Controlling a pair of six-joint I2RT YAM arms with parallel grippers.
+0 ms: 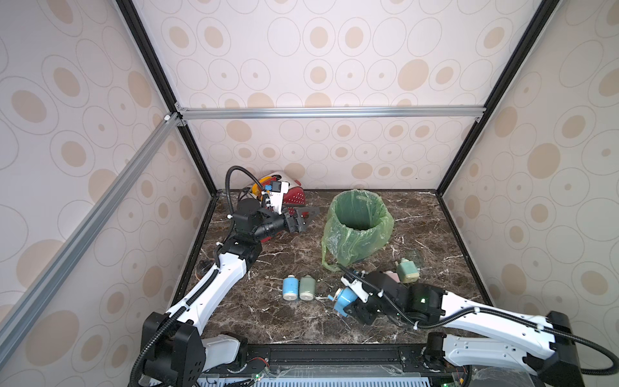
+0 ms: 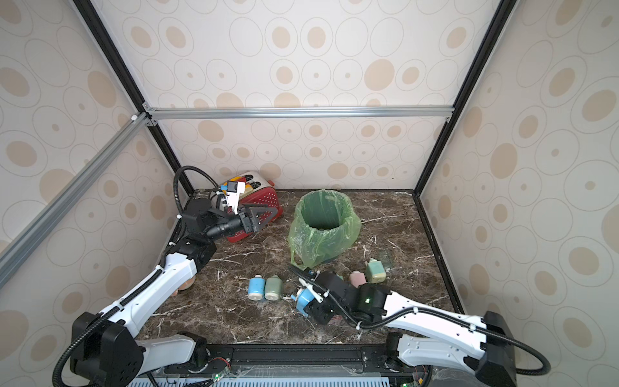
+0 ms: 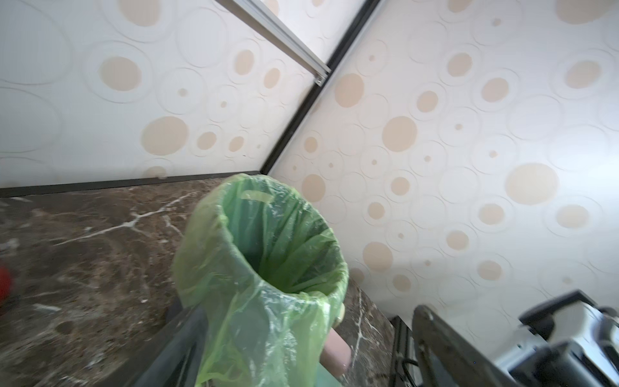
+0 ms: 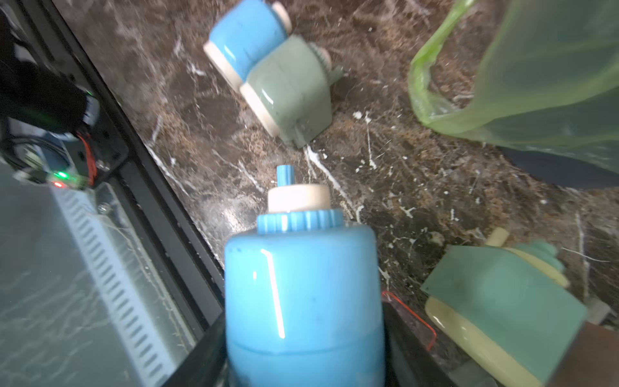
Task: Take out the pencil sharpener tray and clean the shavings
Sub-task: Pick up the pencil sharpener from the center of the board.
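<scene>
Clock set on the bench (image 1: pixel 268 321) as seen in both top views, 12 at the back wall.

- Right tool (image 1: pixel 351 305), at 6 o'clock: closed around the body of the blue sharpener (image 4: pixel 301 284). The right wrist view shows the body filling the space between the jaws, cream collar and blue crank stub pointing away from the wrist. Grip sits on the barrel, probably so the end holding the tray stays reachable. Tray itself not seen; cannot tell whether it is in or out.
- Left tool (image 1: pixel 303 219), at 11 o'clock: jaws wide apart, nothing between them. It hovers just beside the bin (image 1: pixel 348 244), pointing toward 3 o'clock at the rim. Judged to be waiting as the pulling hand once the sharpener is brought over.
- Bin near 12–1 o'clock, green bag folded over the rim, mouth open upward: the likely dump spot for shavings.
- Second blue sharpener (image 1: pixel 290 287) and sage sharpener (image 1: pixel 307 287) lie touching, side by side, at 7 o'clock.
- Teal sharpener (image 1: pixel 407 269) at 4 o'clock, with a pink sharpener (image 2: pixel 356 278) just beside it, partly hidden by the right arm.
- Red toaster (image 2: pixel 264 204) in the 10–11 o'clock corner, behind the left arm.
</scene>
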